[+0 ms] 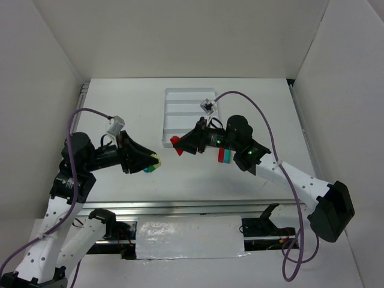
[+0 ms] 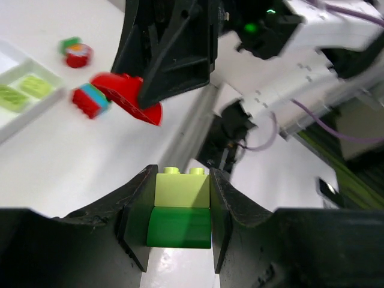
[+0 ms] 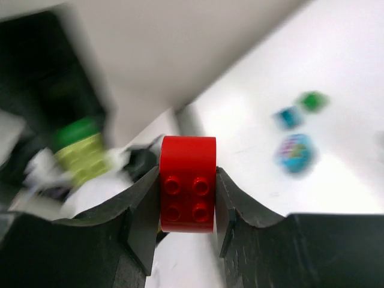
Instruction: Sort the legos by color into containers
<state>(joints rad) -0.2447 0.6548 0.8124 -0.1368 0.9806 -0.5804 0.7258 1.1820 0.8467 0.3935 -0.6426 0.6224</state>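
Pale yellow-green and dark green studded plastic bricks (image 2: 180, 210), stacked as one, sit clamped between the closed fingers of the left gripper (image 1: 153, 162), over the near left part of the white table (image 1: 120, 102). Just beyond, the right gripper (image 1: 178, 144) is closed on a red plastic brick with a rounded top (image 3: 187, 192), by the near corner of the white ridged plastic tray (image 1: 183, 114). A red and teal brick (image 1: 224, 156) lies on the table beside the right arm. Two loose pale yellow-green bricks (image 2: 36, 86) lie in the tray.
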